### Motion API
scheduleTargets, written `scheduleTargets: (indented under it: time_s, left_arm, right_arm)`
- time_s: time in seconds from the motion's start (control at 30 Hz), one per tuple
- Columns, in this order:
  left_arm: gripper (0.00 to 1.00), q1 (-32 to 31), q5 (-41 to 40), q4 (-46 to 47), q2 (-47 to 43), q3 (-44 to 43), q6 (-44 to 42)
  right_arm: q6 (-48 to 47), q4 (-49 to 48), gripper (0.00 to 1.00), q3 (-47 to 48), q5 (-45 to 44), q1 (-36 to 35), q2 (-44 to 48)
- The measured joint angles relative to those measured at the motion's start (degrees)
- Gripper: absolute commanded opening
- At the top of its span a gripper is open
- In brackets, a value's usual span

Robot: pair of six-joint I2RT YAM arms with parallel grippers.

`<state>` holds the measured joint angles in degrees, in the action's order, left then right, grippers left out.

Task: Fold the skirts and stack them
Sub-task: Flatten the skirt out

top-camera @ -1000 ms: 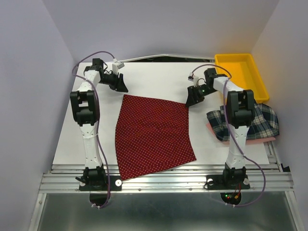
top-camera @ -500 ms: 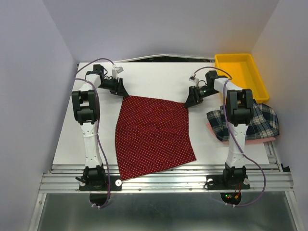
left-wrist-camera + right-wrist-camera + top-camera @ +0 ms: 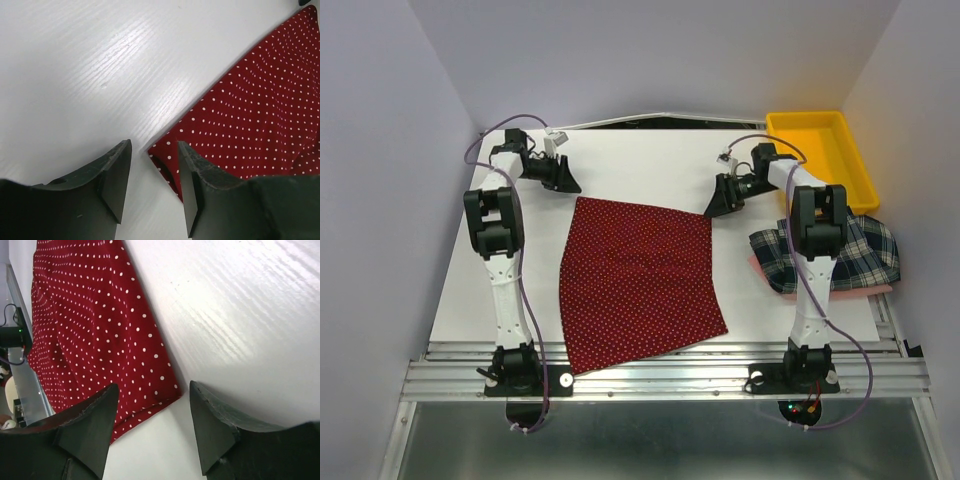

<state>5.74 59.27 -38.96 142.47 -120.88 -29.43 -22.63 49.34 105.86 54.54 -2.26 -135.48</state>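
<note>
The dark red dotted skirt [image 3: 638,280] lies spread flat in the middle of the white table. My left gripper [image 3: 565,186] is open just beyond the skirt's far left corner; in the left wrist view that corner [image 3: 165,155] lies between the fingers [image 3: 154,150], not gripped. My right gripper [image 3: 713,210] is open at the far right corner; in the right wrist view that corner [image 3: 172,395] lies between the fingers [image 3: 152,392]. The navy plaid skirt [image 3: 865,255] lies crumpled at the right, partly under the right arm.
A yellow plastic tray [image 3: 820,150] stands at the back right. A pink cloth edge [image 3: 880,288] shows under the plaid skirt. The table's front rail [image 3: 660,375] runs along the near edge.
Both grippers have barely moved and are still at the red skirt's far corners. The skirt lies as before.
</note>
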Motion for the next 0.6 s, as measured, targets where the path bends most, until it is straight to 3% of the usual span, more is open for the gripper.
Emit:
scheduleTargets:
  time_s: [0.2,0.6]
  left_arm:
    - [0.53,0.04,-1.16,1.07,0.37,0.15,0.42]
    - [0.40,-0.15,0.04,-0.28,1.29,0.92,-0.81]
  right_arm:
    - [-0.13,-0.44,0.60,0.48,0.44,0.61,-0.55]
    - [-2.82,-0.04,0.52,0.48,3.34,0.68,-1.81]
